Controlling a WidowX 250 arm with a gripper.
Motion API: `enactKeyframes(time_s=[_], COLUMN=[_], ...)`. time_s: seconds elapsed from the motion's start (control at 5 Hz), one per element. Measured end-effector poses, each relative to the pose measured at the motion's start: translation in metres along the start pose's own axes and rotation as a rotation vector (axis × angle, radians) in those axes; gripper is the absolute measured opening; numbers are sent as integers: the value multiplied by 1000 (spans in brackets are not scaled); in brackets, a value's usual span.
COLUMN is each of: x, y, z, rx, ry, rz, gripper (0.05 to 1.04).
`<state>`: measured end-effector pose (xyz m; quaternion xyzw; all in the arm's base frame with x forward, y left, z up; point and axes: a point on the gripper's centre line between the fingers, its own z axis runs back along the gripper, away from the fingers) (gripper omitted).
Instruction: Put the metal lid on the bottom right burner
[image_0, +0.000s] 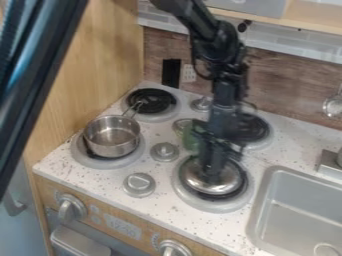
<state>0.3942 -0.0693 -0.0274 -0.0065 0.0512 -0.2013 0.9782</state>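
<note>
The black gripper (212, 175) hangs straight down over the bottom right burner (214, 205), low against the top of the metal lid (226, 187). The lid is round, shiny and silver. It lies over the middle of that burner, with the black coil and the grey outer ring showing around it. The gripper covers the lid's centre and any knob there, so its hold on the lid cannot be made out.
A metal pot (112, 139) sits on the bottom left burner, its handle toward the back. A green object (191, 137) stands just left of the arm. Several silver knobs lie between the burners; the sink (267, 200) is at the right.
</note>
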Motion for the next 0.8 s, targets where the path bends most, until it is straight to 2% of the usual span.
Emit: enactKeyframes(time_s=[0.2, 0.4, 0.6, 0.8], x=[0, -8, -18, -26], y=[-3, -1, 7, 5], z=[-2, 19, 66, 81], rx=[35, 61, 108, 74], ry=[-9, -62, -171, -191], rz=[0, 67, 161, 201], gripper=[304, 594, 900, 1023])
